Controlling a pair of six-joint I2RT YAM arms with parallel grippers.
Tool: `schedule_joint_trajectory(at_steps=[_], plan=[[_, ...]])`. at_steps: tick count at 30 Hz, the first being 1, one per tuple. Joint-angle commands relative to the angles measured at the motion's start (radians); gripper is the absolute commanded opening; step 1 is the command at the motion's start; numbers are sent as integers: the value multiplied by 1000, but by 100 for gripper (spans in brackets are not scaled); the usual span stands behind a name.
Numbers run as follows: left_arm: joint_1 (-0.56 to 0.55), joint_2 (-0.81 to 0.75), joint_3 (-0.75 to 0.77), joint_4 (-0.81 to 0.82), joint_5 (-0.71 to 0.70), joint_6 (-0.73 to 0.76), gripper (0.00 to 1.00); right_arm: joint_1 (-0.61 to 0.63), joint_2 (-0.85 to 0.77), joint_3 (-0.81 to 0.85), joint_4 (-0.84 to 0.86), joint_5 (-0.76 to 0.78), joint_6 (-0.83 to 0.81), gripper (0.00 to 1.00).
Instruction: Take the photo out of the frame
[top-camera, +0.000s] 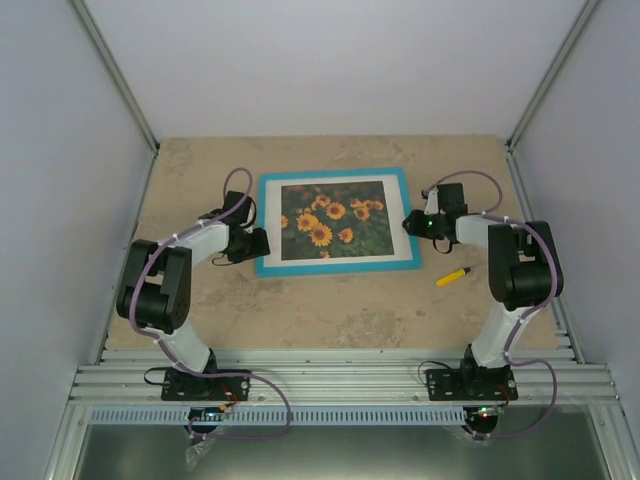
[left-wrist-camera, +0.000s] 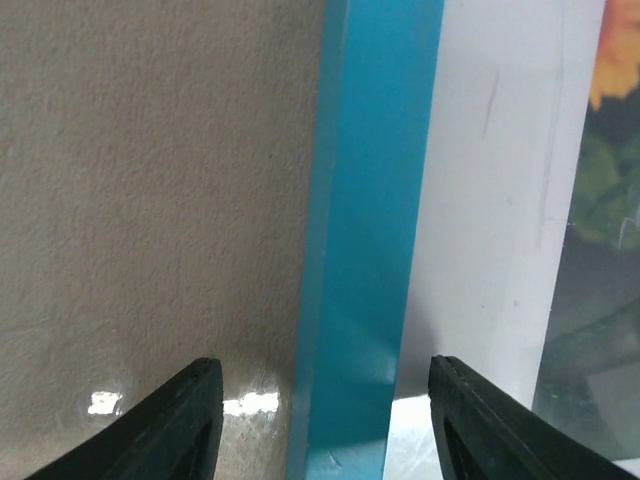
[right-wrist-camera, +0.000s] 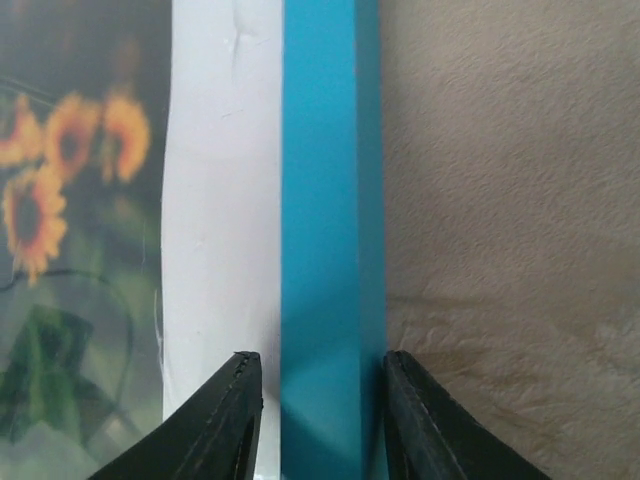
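On your bench (top-camera: 350, 310): frame (top-camera: 333, 173), photo (top-camera: 330, 222) inside; left gripper (left-wrist-camera: 322, 365) spread wide astride its left rail; right gripper (right-wrist-camera: 322, 355) hugging right rail, grip unclear.

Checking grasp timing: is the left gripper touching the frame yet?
Apart. Left wrist view: the left gripper straddles the frame, bare table and white mat showing between each finger and it.

A robot test cell in a lab is indicated — a beige desk (top-camera: 330, 310) is enclosed by plain white panels (top-camera: 330, 60) on aluminium posts (top-camera: 115, 75), and two cabled arms (top-camera: 165, 290) (top-camera: 515, 270) are bolted to an extruded rail (top-camera: 340, 380).
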Motion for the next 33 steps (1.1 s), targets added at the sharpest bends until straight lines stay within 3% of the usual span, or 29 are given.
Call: schedule_joint_trajectory(at_steps=[1, 13, 21, 26, 33], plan=[[-18, 30, 11, -34, -8, 16, 55, 18, -45, -22, 6, -18, 3, 38], [-27, 40, 11, -59, -41, 29, 27, 75, -150, -49, -44, 72, -47, 75], [-27, -2, 21, -69, -52, 29, 12, 201, -263, -75, -67, 127, -139, 90], [-27, -46, 31, -88, -55, 26, 4, 330, -358, -125, -54, 155, -220, 94], [-27, -107, 52, -110, -53, 20, 1, 638, -422, -148, -49, 335, -382, 98]])
